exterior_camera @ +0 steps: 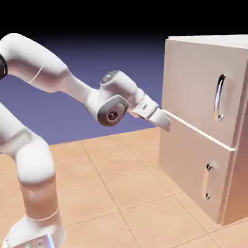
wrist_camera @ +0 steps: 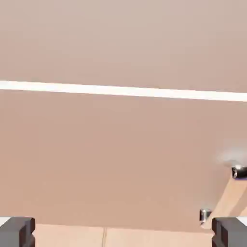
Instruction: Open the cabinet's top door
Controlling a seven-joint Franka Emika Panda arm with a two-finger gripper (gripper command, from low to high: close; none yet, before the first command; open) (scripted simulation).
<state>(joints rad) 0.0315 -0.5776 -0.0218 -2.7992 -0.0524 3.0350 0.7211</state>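
Between the pincer's (wrist_camera: 123, 232) spread tips the gap is free; beyond it stands the cabinet front (wrist_camera: 111, 154), lower handle (wrist_camera: 225, 200) ahead of one tip.

You won't find any text, label, brand, number or sign you can read in either view. Any small marks on the arm are too tiny to make out.

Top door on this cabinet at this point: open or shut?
Shut: in the exterior view the top door sits flush in the cabinet, level with the bottom door, with no edge swung outward.
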